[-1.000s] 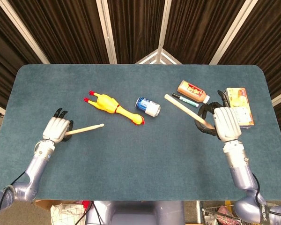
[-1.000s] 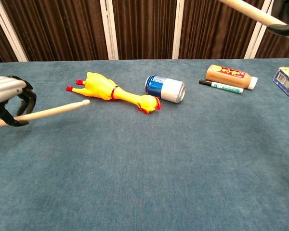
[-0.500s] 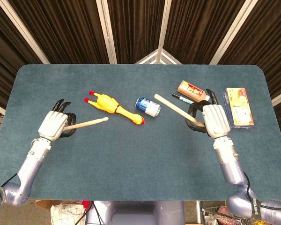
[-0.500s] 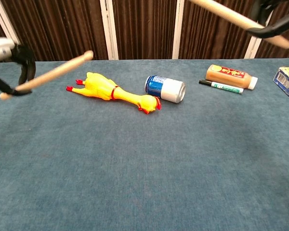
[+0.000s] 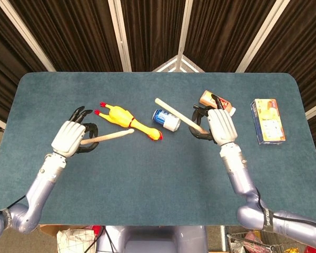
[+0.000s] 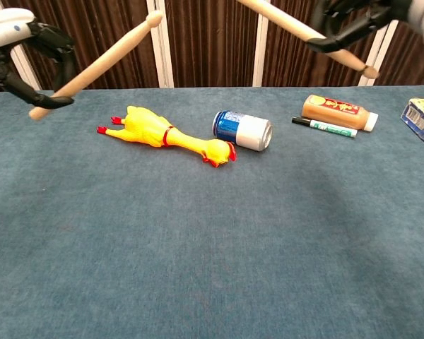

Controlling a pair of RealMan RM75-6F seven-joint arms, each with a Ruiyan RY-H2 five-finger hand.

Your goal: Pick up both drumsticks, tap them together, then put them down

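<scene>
My left hand (image 5: 72, 138) (image 6: 18, 42) grips one wooden drumstick (image 5: 111, 136) (image 6: 106, 58) by its butt end, the tip pointing right and up. A second drumstick (image 5: 174, 113) (image 6: 290, 27) is held by my right hand (image 5: 216, 126) (image 6: 364, 13), its butt end pointing left toward the other. Both sticks are raised well above the blue-green table (image 5: 163, 179) (image 6: 212, 247). Their near ends are still apart, with a gap between them over the can and the chicken.
A yellow rubber chicken (image 5: 127, 121) (image 6: 166, 134) and a blue can (image 5: 166, 119) (image 6: 243, 131) lie mid-table. A brown bottle (image 5: 217, 100) (image 6: 338, 112) and a marker (image 6: 324, 126) lie behind my right hand. A yellow box (image 5: 267, 120) (image 6: 422, 120) sits at the right.
The left hand has risen and both hands have moved inward with their drumsticks. The right hand shifted left past the box; the sticks have come closer together.
</scene>
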